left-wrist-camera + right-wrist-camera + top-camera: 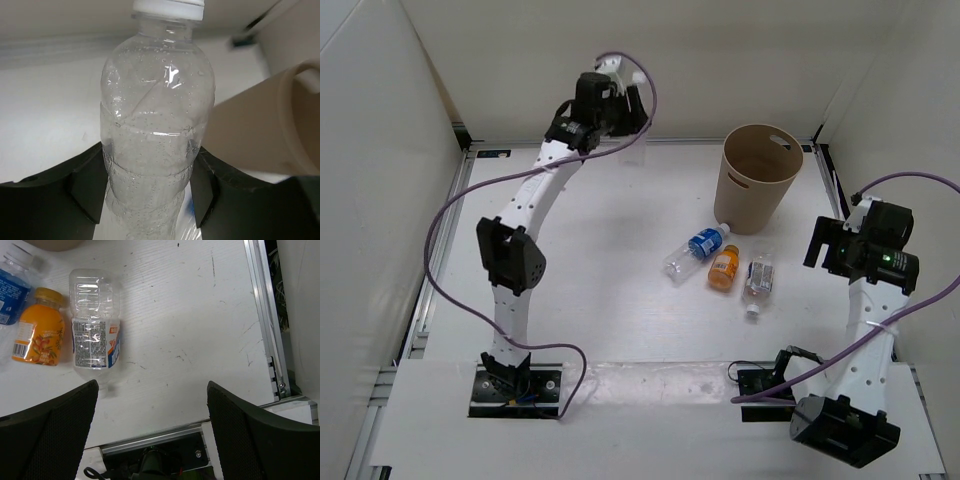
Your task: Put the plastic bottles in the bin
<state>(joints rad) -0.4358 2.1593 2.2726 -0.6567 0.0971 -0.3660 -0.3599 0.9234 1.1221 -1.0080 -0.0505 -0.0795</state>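
The clear, white-capped plastic bottle [155, 125] is off the white counter [610, 300]. It is pinched around its lower body between the fingers of your left hand [150, 192]. Its long axis runs roughly upright across the fingers, cap up and base down. The hand is raised over the far middle of the counter. In the overhead view the gripper hides only the bottle's middle.

The tan, round, tapered bin [760, 180] stands upright, mouth up, to the right of that hand and apart from it. In the left wrist view its wall and rim fill the right edge. Judgement: the coming move is a traverse to the right until the base clears the rim, with release only over the mouth.

Three bottles lie on their sides just in front of the bin:
- **Blue-labelled clear bottle [698, 250]:** it lies diagonally, cap at the bin's foot, touching or nearly so.
- **Short orange bottle [722, 270]:** its cap points toward the bin.
- **Second clear bottle [95, 330]:** its cap points toward the near edge.

Your right hand [152, 390] is spread wide and empty, just to the right of these three. It is the nearer arm for them.
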